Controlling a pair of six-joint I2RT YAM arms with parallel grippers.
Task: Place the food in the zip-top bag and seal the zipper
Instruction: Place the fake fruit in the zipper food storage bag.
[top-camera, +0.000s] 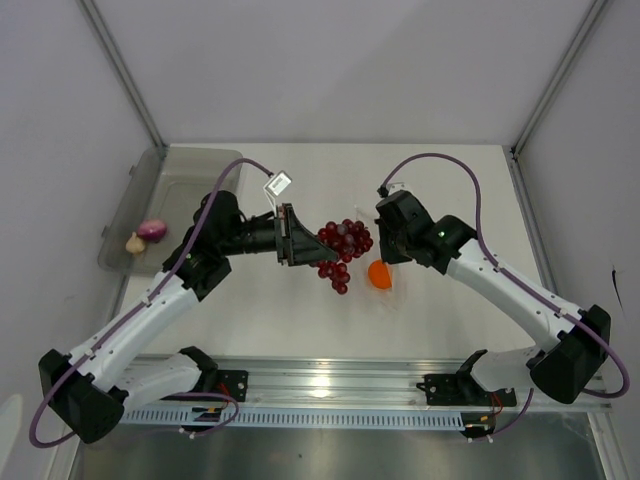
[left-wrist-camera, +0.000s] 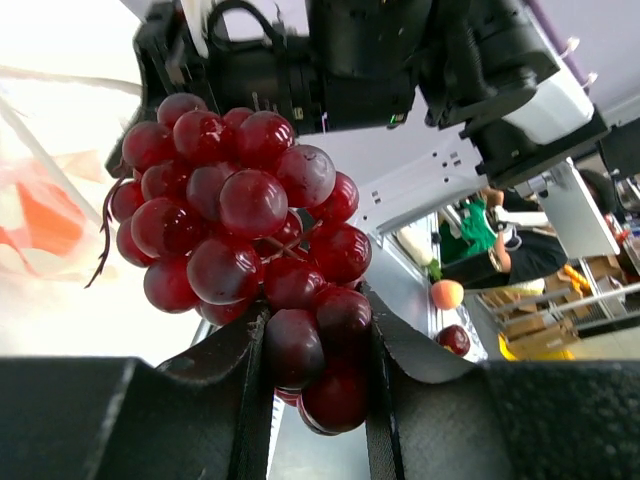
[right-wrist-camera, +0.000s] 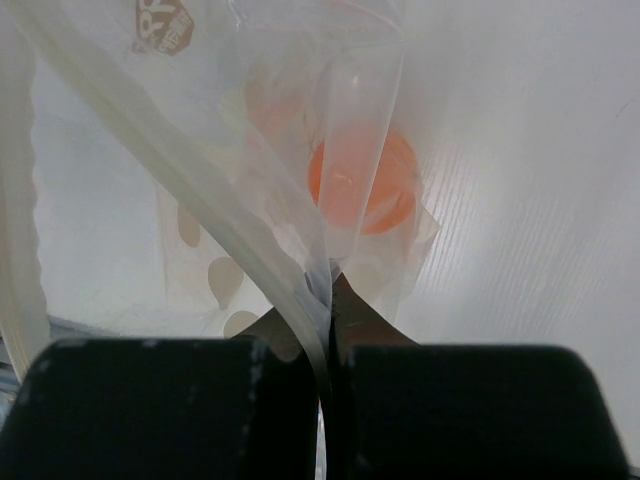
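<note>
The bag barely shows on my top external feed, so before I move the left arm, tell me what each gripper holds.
Observer: Left wrist view: the left gripper is shut on the bottom berries of the berry cluster.
Operator: Now the right one.
Observer: Right wrist view: the right gripper pinches a folded edge of the zip-top bag between its fingers.
Operator: Report on the orange.
Observer: The orange shows through the bag's film, apparently already inside.
</note>
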